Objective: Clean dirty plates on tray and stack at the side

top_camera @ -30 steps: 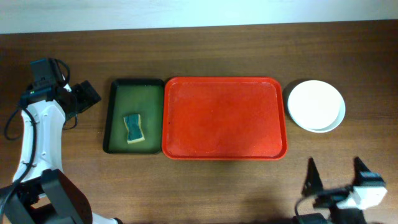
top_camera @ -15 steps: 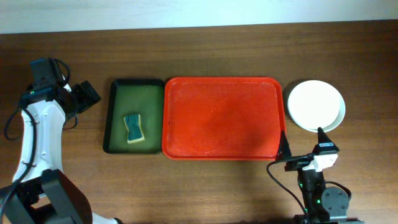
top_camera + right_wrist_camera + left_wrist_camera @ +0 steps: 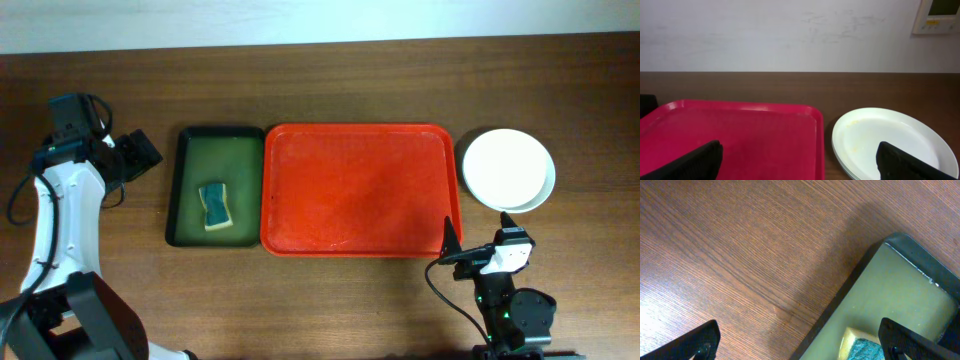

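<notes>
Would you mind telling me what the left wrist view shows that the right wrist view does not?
Only the left wrist view shows the dark green tray with a corner of the sponge in it. Only the right wrist view shows the red tray, the stacked plates beside it, a faint yellow smear on the white top one, and the wall. Both show the wooden table and their own open pincer: the left pincer and the right pincer.

**Table surface: items found**

Brown wood-grain table [image 3: 350,80] carries three items in a row: narrow dark green rectangular tray [image 3: 215,160] at left, edge to edge with large red rectangular plastic tray [image 3: 360,190] — and, just beside that tray's right rim, stack of round white plates [image 3: 506,168].
</notes>
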